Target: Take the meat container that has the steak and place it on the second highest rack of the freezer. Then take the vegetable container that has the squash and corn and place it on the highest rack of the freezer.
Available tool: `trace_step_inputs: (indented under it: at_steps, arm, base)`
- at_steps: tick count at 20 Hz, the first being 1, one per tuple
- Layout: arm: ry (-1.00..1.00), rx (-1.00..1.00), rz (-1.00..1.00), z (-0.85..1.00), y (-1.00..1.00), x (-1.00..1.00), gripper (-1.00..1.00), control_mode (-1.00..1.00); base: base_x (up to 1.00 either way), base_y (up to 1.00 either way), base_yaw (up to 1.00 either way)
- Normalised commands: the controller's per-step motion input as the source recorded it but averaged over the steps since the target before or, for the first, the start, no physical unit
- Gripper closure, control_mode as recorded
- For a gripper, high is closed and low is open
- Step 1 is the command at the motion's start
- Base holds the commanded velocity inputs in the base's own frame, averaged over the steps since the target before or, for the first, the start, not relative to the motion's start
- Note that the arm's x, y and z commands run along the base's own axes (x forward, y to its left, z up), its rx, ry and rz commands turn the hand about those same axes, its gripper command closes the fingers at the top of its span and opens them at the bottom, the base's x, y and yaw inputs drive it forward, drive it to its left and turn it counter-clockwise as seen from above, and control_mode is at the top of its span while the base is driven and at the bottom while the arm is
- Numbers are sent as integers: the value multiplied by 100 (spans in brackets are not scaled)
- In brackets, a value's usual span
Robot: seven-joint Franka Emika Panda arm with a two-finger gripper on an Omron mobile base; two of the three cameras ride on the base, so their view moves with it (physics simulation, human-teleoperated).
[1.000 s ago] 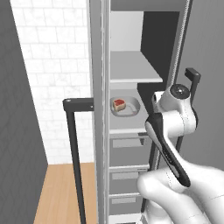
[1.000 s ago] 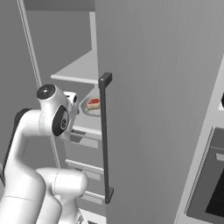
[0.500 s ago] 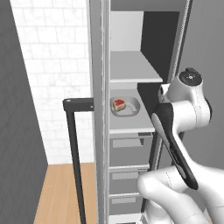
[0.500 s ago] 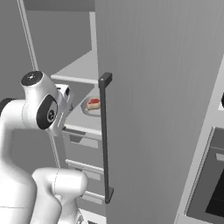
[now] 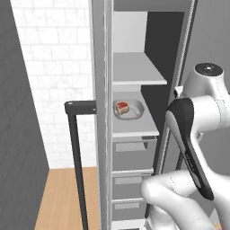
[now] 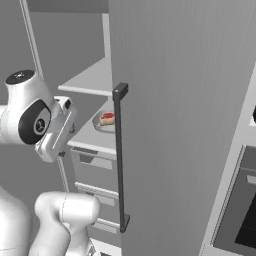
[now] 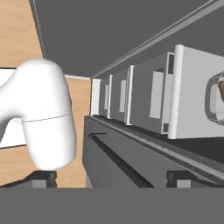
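Red steak [image 5: 121, 107] in its container [image 5: 134, 113] on the second highest rack [image 5: 134, 128]; door edge crops it at 3 o'clock. Hand [image 7: 111, 179] spread wide, empty.

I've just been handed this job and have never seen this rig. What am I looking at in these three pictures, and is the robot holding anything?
A white robot arm on a driving base faces an open freezer. Two pictures come from cameras on the base, behind the arm to its left and right. The third comes from a camera on the hand, rolled sideways, looking along the gripper at the grey drawers. The steak lies in its container on the second highest rack; the highest rack is above it. The gripper is open and holds nothing.
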Motion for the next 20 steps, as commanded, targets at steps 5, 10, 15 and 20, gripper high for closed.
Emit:
trace_step_inputs:
  at_steps: [5, 10, 15, 20]
  arm:
    - [2, 0, 1, 0, -5, -45, -100, -100]
    - [0, 0, 4, 0, 0, 0, -100, -100]
    - [0, 0, 1, 0, 0, -6, -100, -100]
    - [0, 0, 0, 0, 0, -3, -100, -100]
  base:
    - [0, 0, 0]
    - [0, 0, 0]
    - [0, 0, 0]
    - [0, 0, 0]
